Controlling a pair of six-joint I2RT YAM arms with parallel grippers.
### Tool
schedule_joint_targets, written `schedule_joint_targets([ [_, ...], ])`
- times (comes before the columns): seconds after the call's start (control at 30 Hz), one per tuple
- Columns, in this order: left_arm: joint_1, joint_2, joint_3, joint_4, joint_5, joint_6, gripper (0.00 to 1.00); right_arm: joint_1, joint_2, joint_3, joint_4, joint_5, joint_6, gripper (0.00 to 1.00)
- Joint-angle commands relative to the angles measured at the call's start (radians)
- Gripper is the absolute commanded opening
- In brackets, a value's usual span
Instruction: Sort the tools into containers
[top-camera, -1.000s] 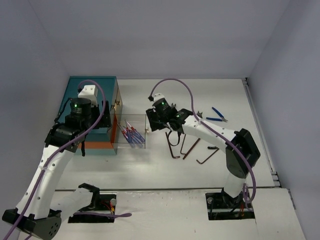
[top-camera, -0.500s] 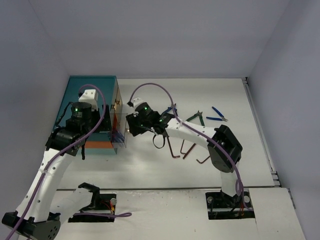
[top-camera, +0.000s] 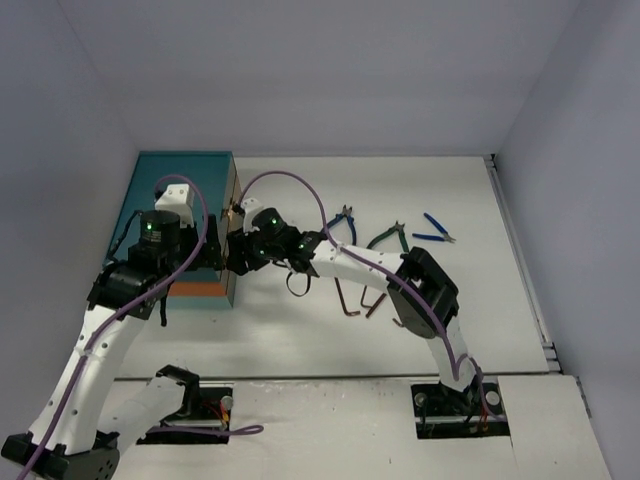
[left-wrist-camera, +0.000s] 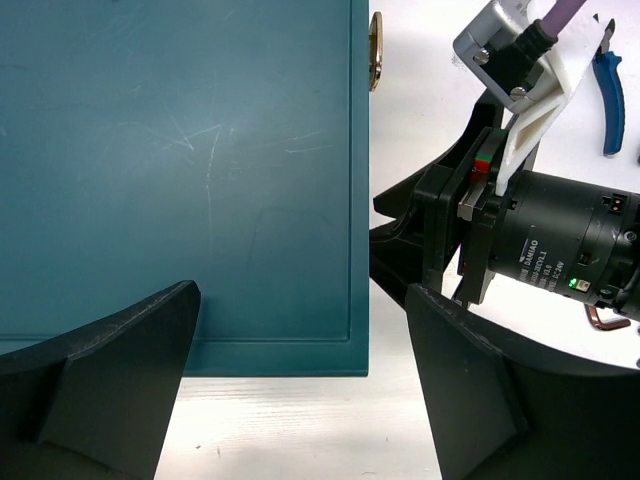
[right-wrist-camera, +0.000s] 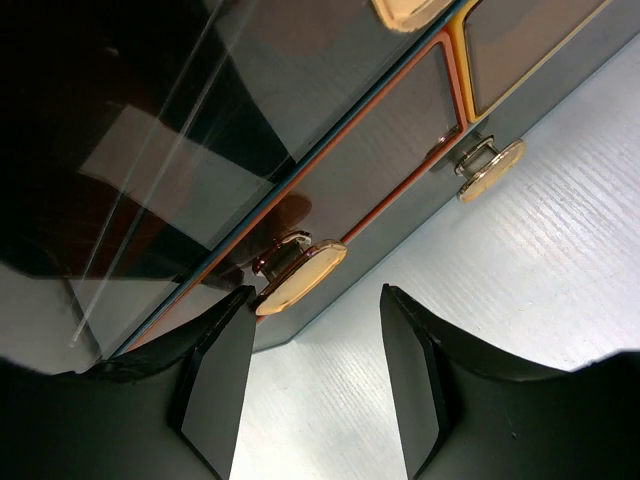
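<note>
The right claw (right-wrist-camera: 313, 320), part open, brackets a drawer knob (right-wrist-camera: 300, 278), seemingly to pull it. The left claw (left-wrist-camera: 300, 310), wide, hangs over the chest (left-wrist-camera: 180, 150) at the left edge of the desk (top-camera: 480, 300), probably bracing.

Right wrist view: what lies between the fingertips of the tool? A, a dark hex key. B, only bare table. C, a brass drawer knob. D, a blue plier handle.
C: a brass knob on a drawer front lies between the spread fingertips of the right tool, which is part open.
</note>
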Motion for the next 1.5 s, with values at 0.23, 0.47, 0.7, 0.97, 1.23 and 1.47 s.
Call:
schedule_joint_targets([
  [0.23, 0.003, -0.049, 0.071, 0.004, -0.003, 0.011, 0.81, -0.079, -0.108, -0.009, 0.16, -0.01, 0.039, 0.5],
  [0.47, 0.003, -0.077, 0.09, -0.029, -0.024, 0.045, 0.81, -0.262, -0.11, 0.008, 0.158, -0.172, 0.134, 0.49],
  [0.7, 0.003, -0.099, 0.095, -0.045, -0.043, 0.058, 0.81, -0.316, -0.035, 0.092, 0.158, -0.255, 0.171, 0.49],
  [0.97, 0.004, -0.075, 0.101, -0.044, -0.061, 0.066, 0.81, -0.253, -0.003, 0.067, 0.161, -0.275, 0.167, 0.49],
  [1.23, 0.004, -0.068, 0.106, -0.042, -0.063, 0.072, 0.81, -0.15, 0.043, 0.063, 0.173, -0.255, 0.169, 0.49],
  [1.47, 0.004, -0.08, 0.101, -0.044, -0.052, 0.074, 0.81, -0.103, 0.076, 0.09, 0.201, -0.248, 0.184, 0.49],
])
